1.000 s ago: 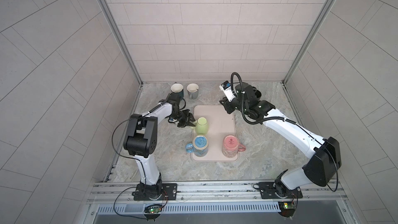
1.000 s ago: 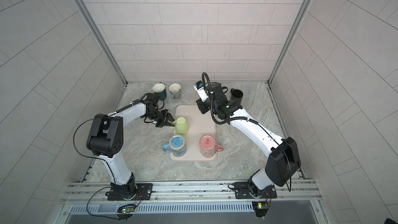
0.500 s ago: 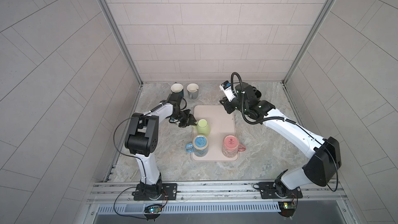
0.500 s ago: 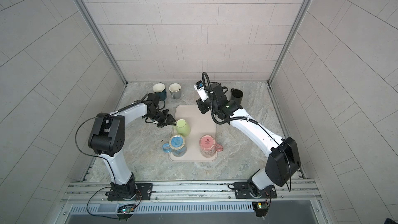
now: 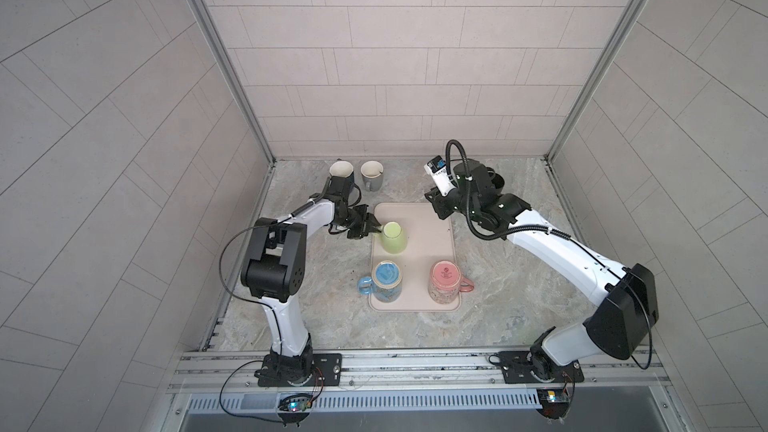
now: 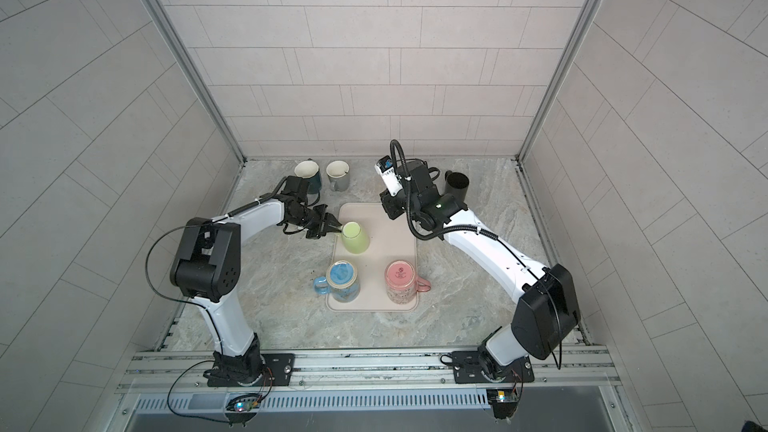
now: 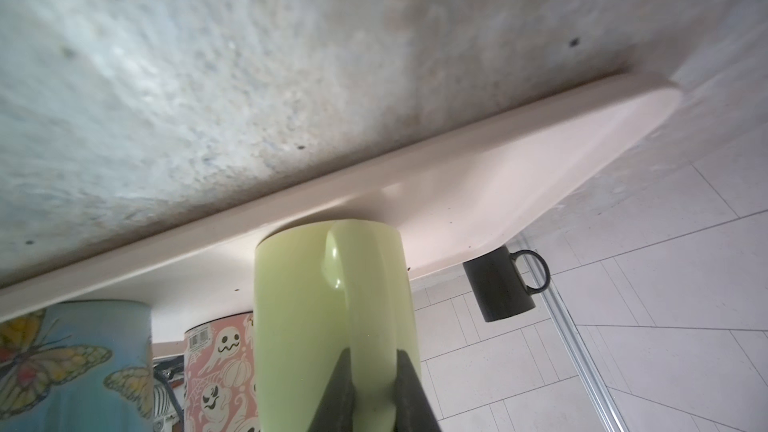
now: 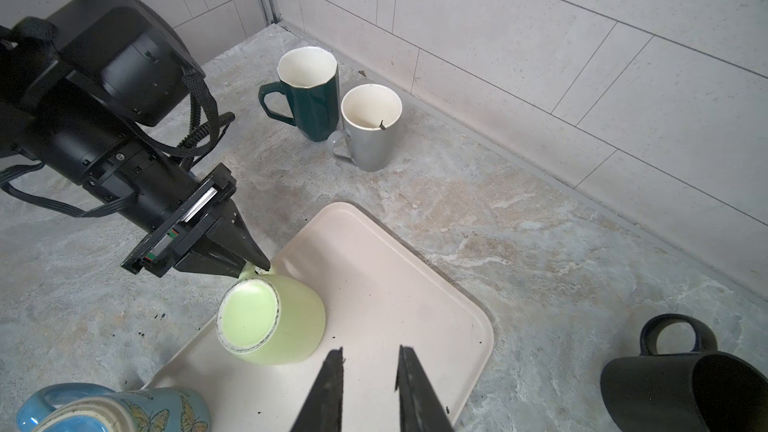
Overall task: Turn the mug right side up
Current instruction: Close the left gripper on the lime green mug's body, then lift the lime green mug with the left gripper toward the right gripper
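A light green mug [image 5: 394, 238] [image 6: 356, 239] stands base up on the back left part of the beige tray [image 5: 432, 243] [image 6: 395, 243]. My left gripper [image 5: 376, 231] [image 6: 337, 231] reaches in low from the left and is shut on the green mug's handle. In the left wrist view the two fingers of that gripper [image 7: 372, 351] pinch the handle strap against the mug [image 7: 299, 317]. My right gripper [image 8: 370, 350] hovers open over the tray [image 8: 395, 284] beside the mug [image 8: 270, 317], holding nothing. In both top views the right gripper [image 5: 438, 211] [image 6: 388, 211] is at the tray's back right corner.
A blue butterfly mug [image 5: 386, 282] and a pink ghost mug [image 5: 444, 284] stand base up on the tray's front. A dark green mug [image 5: 341, 172] and a grey mug [image 5: 372, 174] stand upright at the back wall. A black mug [image 6: 457, 187] stands behind the right arm.
The left gripper has closed on the green mug's handle, and the mug has shifted slightly to the right. The right arm has barely moved.
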You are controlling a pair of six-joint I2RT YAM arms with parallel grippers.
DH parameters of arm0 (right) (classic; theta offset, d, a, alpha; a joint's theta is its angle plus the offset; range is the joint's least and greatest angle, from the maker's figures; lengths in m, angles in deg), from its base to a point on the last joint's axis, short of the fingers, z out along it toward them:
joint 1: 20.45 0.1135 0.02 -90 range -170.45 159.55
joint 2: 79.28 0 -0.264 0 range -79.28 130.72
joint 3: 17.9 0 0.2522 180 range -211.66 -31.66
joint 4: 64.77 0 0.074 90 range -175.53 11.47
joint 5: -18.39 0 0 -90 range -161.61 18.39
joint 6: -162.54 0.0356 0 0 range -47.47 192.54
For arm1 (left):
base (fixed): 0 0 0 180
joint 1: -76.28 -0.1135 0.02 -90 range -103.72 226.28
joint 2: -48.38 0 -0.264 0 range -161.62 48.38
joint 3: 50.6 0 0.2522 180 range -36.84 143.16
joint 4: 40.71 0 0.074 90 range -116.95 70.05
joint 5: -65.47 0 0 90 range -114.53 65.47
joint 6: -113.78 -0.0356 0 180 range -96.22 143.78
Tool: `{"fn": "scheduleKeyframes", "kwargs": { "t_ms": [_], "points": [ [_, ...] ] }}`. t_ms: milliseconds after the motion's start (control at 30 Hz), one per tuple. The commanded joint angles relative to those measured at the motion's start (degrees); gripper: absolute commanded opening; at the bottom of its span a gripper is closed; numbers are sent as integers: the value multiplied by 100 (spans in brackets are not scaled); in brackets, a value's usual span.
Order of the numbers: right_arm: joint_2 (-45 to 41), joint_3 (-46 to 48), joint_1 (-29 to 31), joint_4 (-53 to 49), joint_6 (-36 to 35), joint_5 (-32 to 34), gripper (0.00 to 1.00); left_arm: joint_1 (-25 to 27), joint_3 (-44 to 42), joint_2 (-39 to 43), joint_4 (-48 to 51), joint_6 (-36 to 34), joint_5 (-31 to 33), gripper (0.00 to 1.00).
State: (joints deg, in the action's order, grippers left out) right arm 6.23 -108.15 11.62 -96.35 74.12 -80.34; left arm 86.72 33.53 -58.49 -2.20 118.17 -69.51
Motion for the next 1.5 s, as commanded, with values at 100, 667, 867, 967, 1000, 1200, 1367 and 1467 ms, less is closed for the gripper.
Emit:
{"fn": "scheduleKeyframes", "kwargs": {
  "t_ms": [100,667,867,967,1000,1200,1367,1467],
  "points": [
    [20,46,-31,11,35,109,24,25,29,427,-1031,-32,76,0],
    [-207,11,-36,-191,15,157,23,215,69,1160,-2342,-2145,524,0],
    [-340,11,-35,-235,80,107,23,231,-86,1297,-3218,-2715,261,0],
    [-376,3,-37,-222,134,28,23,256,-119,1293,-3558,-2967,99,0],
    [-386,2,-30,-226,162,-3,23,263,-112,1293,-3598,-3044,89,0],
    [-390,-55,-19,-282,176,-60,22,318,-155,1206,-4159,-3194,-188,0],
    [-392,-111,-18,-317,157,-54,22,336,21,1136,-4310,-3553,-580,0],
    [-380,-159,-21,-343,108,-49,22,393,110,1193,-4369,-3985,-818,0]
  ]
}}
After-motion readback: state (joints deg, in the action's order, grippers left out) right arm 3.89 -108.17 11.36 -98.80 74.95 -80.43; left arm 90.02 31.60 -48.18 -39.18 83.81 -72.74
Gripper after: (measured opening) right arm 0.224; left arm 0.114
